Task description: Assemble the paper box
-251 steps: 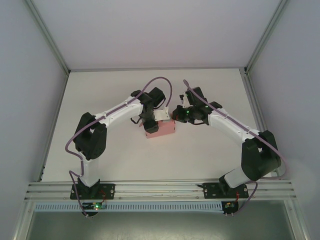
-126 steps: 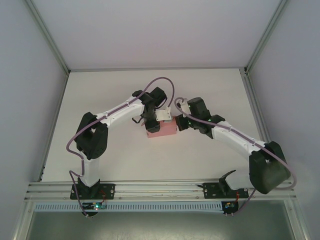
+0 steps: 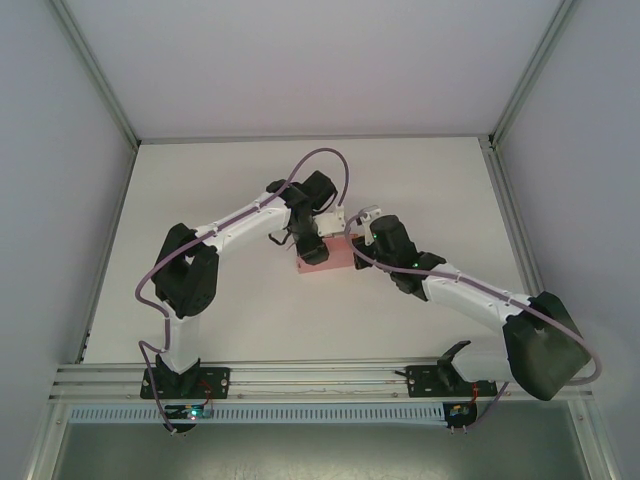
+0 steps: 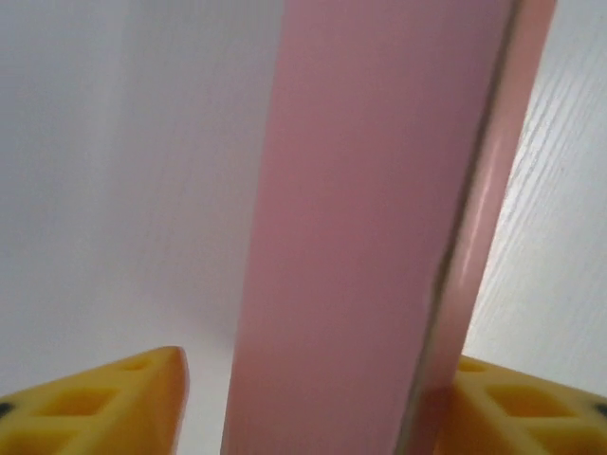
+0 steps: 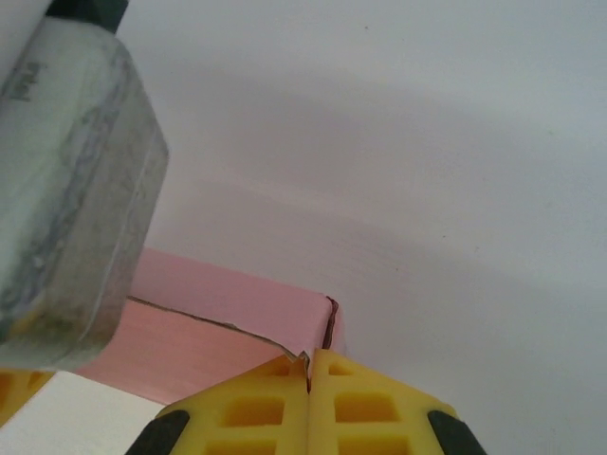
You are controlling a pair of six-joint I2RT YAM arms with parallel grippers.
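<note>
paper box [image 3: 325, 260] stands between left gripper [image 4: 318, 360] open fingers, long axis up-frame in wrist view. right gripper [image 5: 309, 365] fingers closed empty, tips at its corner, lower centre.

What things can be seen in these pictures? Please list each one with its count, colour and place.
paper box: one, pink, middle of the table, between the two grippers
table: one, white, under everything
frame rails: several, silver metal, along the near edge and up the corners
cables: two, purple, one looping along each arm
arms: two, black and white, bases at the near edge
left gripper: one, yellow fingers, open, astride the box
right gripper: one, yellow fingers, shut, tips at a box corner
</note>
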